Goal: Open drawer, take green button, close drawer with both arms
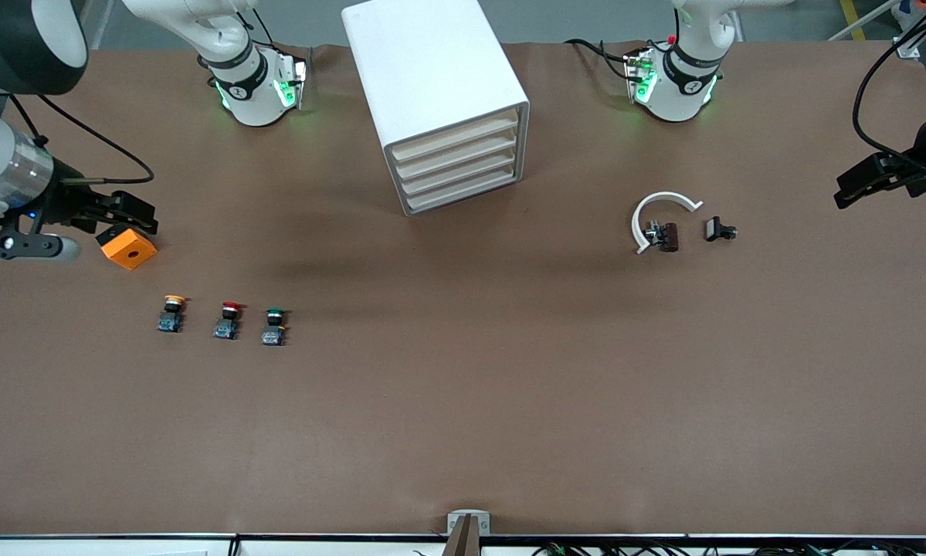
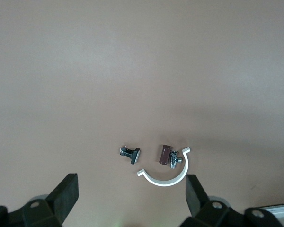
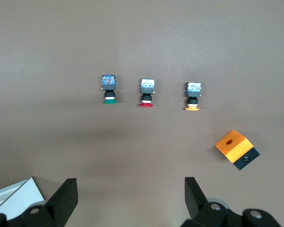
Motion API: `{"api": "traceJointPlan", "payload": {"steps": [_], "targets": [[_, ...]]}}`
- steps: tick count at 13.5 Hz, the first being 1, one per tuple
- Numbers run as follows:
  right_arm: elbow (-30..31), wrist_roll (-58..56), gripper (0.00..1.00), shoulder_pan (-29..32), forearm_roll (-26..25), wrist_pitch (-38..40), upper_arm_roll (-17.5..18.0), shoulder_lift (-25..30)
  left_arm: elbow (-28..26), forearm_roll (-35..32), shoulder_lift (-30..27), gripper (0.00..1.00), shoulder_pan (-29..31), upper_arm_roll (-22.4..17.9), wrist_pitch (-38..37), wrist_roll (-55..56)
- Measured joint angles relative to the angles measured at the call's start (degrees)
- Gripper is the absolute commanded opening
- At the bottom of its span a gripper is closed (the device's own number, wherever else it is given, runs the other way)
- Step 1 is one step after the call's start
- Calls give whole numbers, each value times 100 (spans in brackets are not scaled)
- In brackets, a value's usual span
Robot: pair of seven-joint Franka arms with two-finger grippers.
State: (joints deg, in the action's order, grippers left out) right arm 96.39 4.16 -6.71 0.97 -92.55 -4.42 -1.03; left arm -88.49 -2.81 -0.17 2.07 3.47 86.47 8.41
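The white cabinet (image 1: 432,69) stands at the middle of the table near the robots' bases, and all four beige-fronted drawers (image 1: 461,167) are shut. The green-capped button (image 1: 274,326) lies on the table toward the right arm's end, also in the right wrist view (image 3: 109,87). My right gripper (image 1: 127,218) is open and empty above the table beside an orange block; in its wrist view (image 3: 130,191) nothing is between the fingers. My left gripper (image 1: 856,189) is open and empty in the air at the left arm's end, as its wrist view (image 2: 131,189) shows.
A red-capped button (image 1: 228,319) and a yellow-capped button (image 1: 172,313) lie in a row with the green one. An orange block (image 1: 129,248) lies by the right gripper. A white C-shaped clip (image 1: 658,215), a brown part (image 1: 667,236) and a black part (image 1: 719,229) lie toward the left arm's end.
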Motion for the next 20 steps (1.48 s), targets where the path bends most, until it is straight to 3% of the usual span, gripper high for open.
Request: {"api": "traceJointPlan", "payload": {"steps": [7,14,20], "targets": [[-502,-348,100,216,-19,366,-25,2,-892,56,-764,100,-337,89,362,-1],[-1081,-349,100,229,-83,1030,-27,6,-853,56,-577,100,-366,186,327,-1],[-1292,-349,100,231,-83,1114,-23,6,-651,56,-405,100,-356,290,294,-1]]}}
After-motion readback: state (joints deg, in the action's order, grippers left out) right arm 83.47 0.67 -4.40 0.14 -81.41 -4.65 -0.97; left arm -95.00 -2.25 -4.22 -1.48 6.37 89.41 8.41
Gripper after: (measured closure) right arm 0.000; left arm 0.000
